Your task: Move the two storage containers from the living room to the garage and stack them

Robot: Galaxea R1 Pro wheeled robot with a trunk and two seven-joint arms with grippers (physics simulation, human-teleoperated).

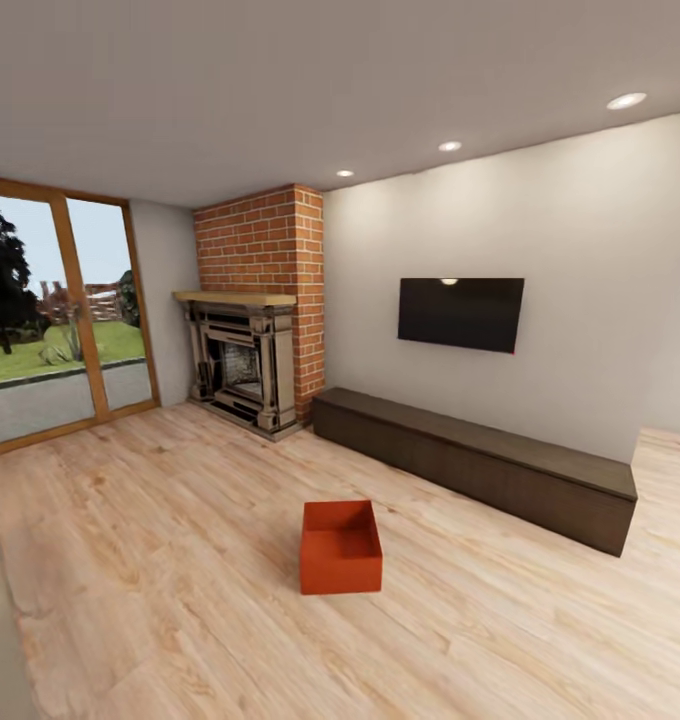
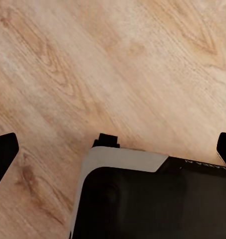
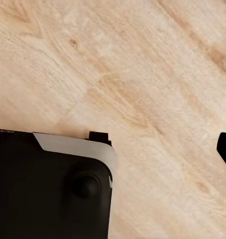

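One storage container [image 1: 341, 547] sat on the living room's plank floor [image 1: 180, 560]; left gripper [image 2: 115, 149] fingers spread apart, right gripper's [image 3: 225, 154] state apparently indeterminable.

Storage container [image 1: 341, 548]: plain orange-red. Floor [image 1: 180, 580]: light wood planks, darker wavy grain. Fireplace chimney [image 1: 265, 243]: red brick, pale mortar lines. TV [image 1: 460, 313]: black. Low bench [image 1: 475, 462]: dark brown. Walls [image 1: 540, 220]: white-grey. Robot base [image 2: 152, 199]: black, pale grey edge.

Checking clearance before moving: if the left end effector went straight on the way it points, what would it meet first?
Most likely the wood plank floor; nothing lies between its fingertips and the planks, though depth is unclear.
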